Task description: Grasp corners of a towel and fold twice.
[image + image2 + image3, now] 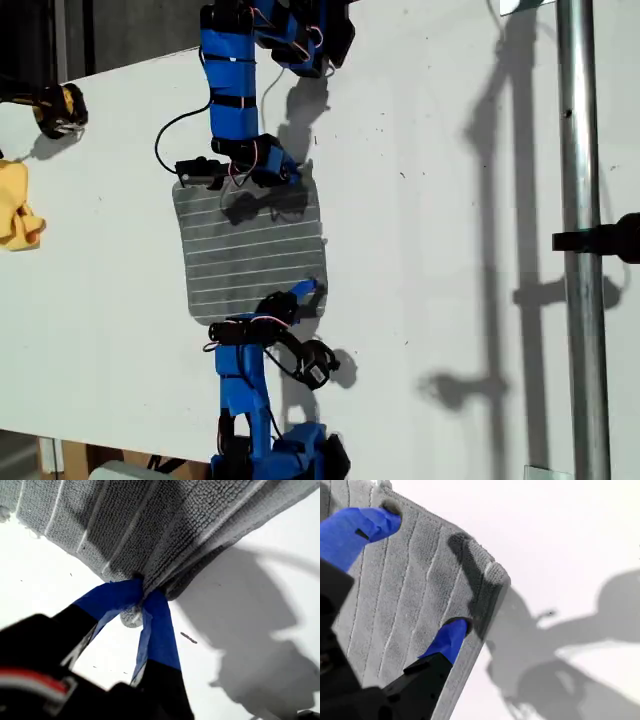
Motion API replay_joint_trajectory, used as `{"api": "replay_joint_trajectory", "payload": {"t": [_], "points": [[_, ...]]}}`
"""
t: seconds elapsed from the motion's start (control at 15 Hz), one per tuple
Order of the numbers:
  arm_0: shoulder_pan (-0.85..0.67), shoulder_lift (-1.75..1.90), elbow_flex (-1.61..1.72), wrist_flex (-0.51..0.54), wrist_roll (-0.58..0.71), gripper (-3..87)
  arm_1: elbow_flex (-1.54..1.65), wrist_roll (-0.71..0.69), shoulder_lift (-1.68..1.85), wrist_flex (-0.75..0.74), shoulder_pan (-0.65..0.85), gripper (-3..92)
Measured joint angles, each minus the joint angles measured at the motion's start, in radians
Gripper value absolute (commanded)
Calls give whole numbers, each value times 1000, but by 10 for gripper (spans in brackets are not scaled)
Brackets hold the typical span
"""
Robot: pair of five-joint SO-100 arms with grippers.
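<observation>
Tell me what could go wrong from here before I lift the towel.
1. My first hand pinches only a small bunched bit of the towel at its corner; it may slip out on lifting.
2. My second hand is open, straddling the other corner, which curls up off the table; closing could push it away or miss it.
3. Lifting with only one corner held would likely drag the towel askew.

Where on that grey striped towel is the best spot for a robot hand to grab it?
Probably a rounded corner, approached from outside the edge. The towel lies flat, so only its thin rim offers a pinch; my first hand already has one corner bunched that way.
</observation>
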Motion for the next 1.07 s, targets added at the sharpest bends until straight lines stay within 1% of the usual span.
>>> {"api": "replay_joint_trajectory", "payload": {"t": [0.2,0.33,0.67,0.73,0.87,0.93,1.07], "points": [[0,-80,8,-57,-14,319,2,0,17,0,-6,-1],[0,-104,20,-72,-26,296,14,8,26,-3,-8,-1],[-11,-170,26,-74,-40,220,64,18,100,-3,-18,-1],[-14,-189,15,-69,-38,162,75,20,121,-6,-20,-1],[-15,-239,-64,-34,-35,1,98,28,160,-5,-20,-1],[-15,-265,-109,-14,-31,-23,101,28,167,-11,-20,-1],[-18,-281,-135,0,-25,-24,101,29,170,-12,-20,-1]]}}
